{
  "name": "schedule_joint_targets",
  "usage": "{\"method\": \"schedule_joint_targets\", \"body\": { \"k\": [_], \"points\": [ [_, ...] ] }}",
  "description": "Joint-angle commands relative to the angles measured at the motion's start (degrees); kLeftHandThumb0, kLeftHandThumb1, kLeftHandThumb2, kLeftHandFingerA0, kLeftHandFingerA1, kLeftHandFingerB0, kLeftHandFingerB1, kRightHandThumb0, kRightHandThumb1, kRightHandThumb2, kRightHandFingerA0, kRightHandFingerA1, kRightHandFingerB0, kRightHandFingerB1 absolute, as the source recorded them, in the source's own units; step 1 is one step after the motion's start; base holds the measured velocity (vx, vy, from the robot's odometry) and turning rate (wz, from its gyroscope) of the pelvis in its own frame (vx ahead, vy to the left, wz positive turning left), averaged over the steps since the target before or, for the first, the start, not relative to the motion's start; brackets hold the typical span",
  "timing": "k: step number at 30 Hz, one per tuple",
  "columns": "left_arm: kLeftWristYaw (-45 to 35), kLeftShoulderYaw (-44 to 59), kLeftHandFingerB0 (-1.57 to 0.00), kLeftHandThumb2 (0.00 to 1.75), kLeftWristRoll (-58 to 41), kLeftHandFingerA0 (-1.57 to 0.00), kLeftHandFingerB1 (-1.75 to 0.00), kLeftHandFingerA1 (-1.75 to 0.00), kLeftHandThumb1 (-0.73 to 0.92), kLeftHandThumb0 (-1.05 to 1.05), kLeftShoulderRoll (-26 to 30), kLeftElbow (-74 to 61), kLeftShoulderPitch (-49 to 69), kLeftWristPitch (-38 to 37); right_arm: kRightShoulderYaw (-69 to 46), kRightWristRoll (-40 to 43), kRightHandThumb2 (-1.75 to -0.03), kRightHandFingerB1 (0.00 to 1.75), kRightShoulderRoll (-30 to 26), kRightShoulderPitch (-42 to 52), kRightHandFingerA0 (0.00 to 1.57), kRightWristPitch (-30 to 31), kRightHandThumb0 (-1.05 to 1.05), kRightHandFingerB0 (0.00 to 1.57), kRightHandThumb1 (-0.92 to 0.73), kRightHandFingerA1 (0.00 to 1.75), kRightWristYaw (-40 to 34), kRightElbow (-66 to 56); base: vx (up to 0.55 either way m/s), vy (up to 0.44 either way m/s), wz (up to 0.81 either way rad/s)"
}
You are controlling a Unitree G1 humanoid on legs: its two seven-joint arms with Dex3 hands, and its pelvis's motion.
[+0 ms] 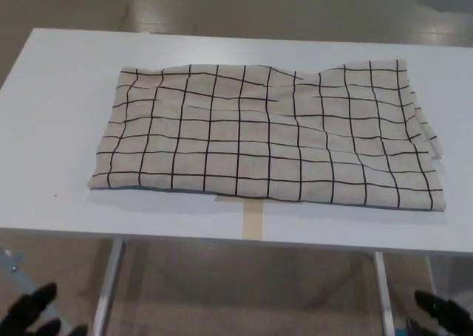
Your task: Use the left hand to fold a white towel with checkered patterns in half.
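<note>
A white towel point(266, 133) with a black checkered grid lies folded in half across the middle of the white table point(52, 129), slightly wrinkled along its far and right edges. My left hand point(33, 314) shows at the bottom left corner, below the table's front edge and well away from the towel; its fingers are apart and hold nothing. Only the tip of my right hand point(443, 312) peeks in at the bottom right corner, also below the table.
A strip of tan tape point(253, 218) runs from under the towel's near edge to the table's front edge. White table legs point(109, 284) stand below. Tiled floor lies beyond the far edge.
</note>
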Motion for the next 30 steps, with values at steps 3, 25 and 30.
{"method": "schedule_joint_targets", "body": {
  "k": [3,25,30],
  "points": [
    [-0.8,4.4,0.0,1.01,-5.6,-0.03,-0.46,-0.49,0.61,-0.12,-1.3,-1.5,2.2,-8.7,-2.3,2.6,-0.62,0.35,1.4,0.5,0.43,-10.4,-0.56,0.38,-0.67,0.38,-1.1,0.8,0.0,0.0,0.0],
    [2.6,5.7,0.0,0.64,9.0,0.0,-0.12,-0.18,0.29,-0.4,-2.2,-36.5,22.3,-43.1,-2.4,1.7,-0.61,0.36,0.9,-0.4,0.45,-13.5,-0.54,0.4,-0.66,0.39,-1.3,4.2,0.0,0.0,0.0],
    [5.4,9.6,0.0,0.66,16.4,0.0,-0.04,-0.1,0.34,-0.49,0.6,-43.9,15.1,-43.8,-2.6,2.1,-0.61,0.36,1.1,-0.3,0.45,-13.4,-0.53,0.4,-0.66,0.39,-1.0,4.0,0.0,0.0,0.0]
  ]
}}
